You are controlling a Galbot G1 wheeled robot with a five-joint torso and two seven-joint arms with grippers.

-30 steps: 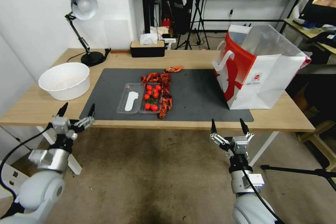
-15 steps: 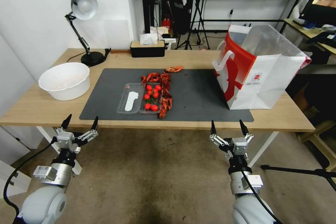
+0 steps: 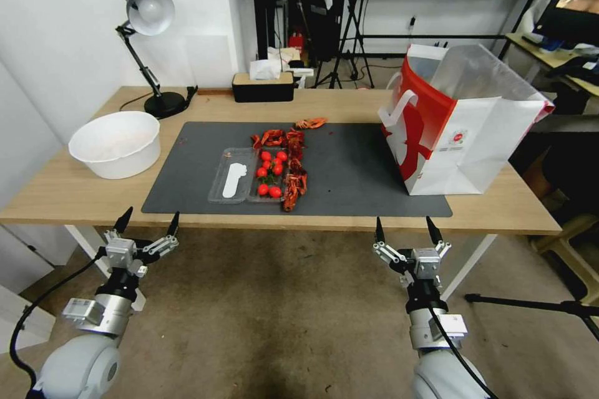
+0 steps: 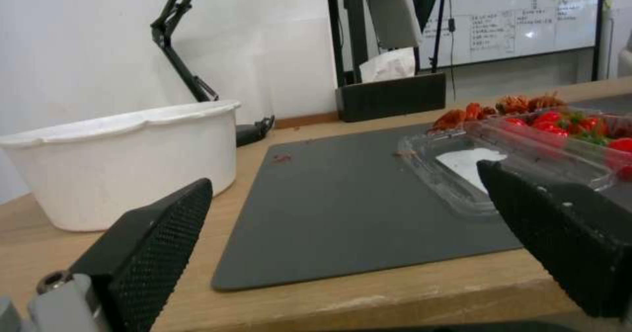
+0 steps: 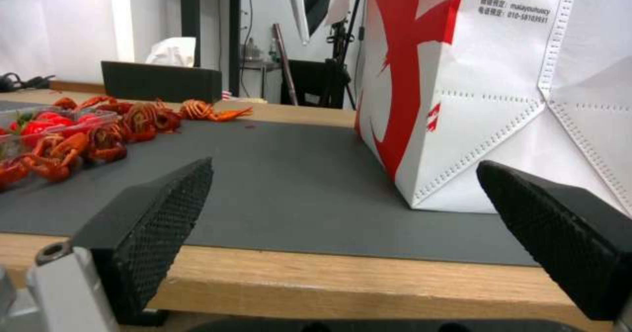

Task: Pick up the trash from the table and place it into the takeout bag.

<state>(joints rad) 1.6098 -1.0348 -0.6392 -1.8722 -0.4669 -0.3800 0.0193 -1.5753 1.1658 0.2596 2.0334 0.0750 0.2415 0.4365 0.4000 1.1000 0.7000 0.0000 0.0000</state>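
The takeout bag stands open on the right end of the table, partly on the dark grey mat. The trash, red crayfish shells, is on the mat. My left gripper hangs open and holding nothing, just below the table's front edge on the left. My right gripper is also open with nothing in it, below the front edge on the right. The right wrist view looks past that gripper at the bag close ahead. In the left wrist view, the left gripper faces the mat.
A big white bowl sits at the table's left. On the mat's middle are a clear tray of red tomatoes and several red crayfish shells. A desk lamp and a black tissue box stand at the back.
My left gripper has dropped from the table's front edge to just below it and shifted slightly right. The right gripper has sunk a little. Nothing on the table moved.
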